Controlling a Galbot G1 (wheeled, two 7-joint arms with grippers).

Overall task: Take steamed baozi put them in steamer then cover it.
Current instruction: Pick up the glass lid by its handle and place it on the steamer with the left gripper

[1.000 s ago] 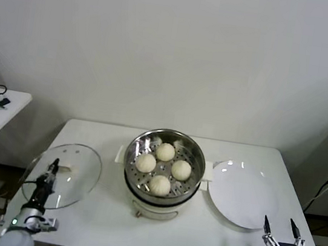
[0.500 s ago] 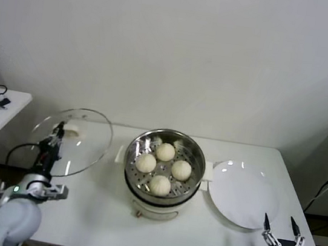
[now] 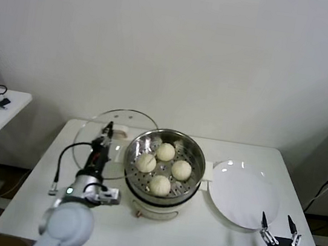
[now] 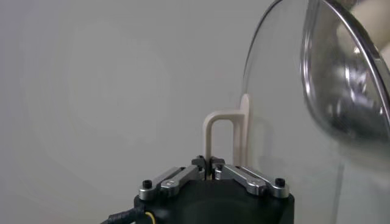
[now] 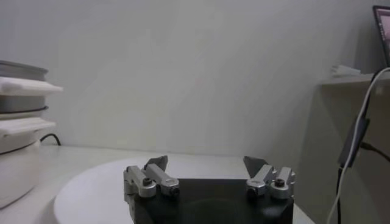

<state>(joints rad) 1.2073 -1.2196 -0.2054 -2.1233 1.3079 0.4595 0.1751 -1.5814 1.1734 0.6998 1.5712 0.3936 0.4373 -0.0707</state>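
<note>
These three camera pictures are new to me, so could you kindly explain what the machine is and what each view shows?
It is a two-armed robot with pinching jaws on each arm. The head view looks down from its head at a white table. There stands a round shiny steel steamer holding four cream-white dough buns, beside a flat white plate.

The left wrist view comes from the left arm's camera: the left gripper is shut on the cream handle of the round clear glass lid, held tilted just left of the steamer.

The right wrist view is from the right arm's camera: the right gripper waits open at the table's near right corner.
</note>
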